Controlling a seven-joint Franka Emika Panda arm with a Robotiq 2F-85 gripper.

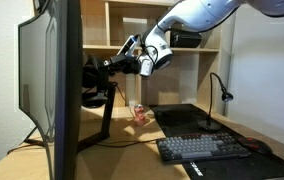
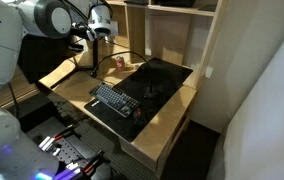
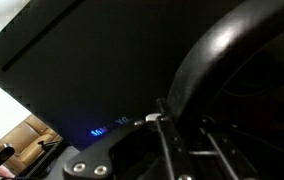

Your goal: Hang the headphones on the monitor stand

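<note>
The black headphones (image 1: 95, 78) hang in the air right behind the big dark monitor (image 1: 52, 80), above the slanted leg of the black monitor stand (image 1: 107, 115). My gripper (image 1: 123, 66) reaches in from the right and is shut on the headphones' headband. In the wrist view the wide arched headband (image 3: 217, 45) runs between my fingers (image 3: 177, 135), with the monitor's dark back (image 3: 92, 50) close ahead. In an exterior view my gripper (image 2: 95, 45) is at the desk's far corner; the headphones are too dark to make out there.
A black keyboard (image 1: 202, 148) lies on a dark desk mat (image 1: 182, 118); it also shows in an exterior view (image 2: 112, 100). A thin gooseneck lamp (image 1: 220, 92) stands at the right. A small reddish object (image 1: 139, 113) sits on the desk under my gripper. Wooden shelves (image 1: 132, 30) stand behind.
</note>
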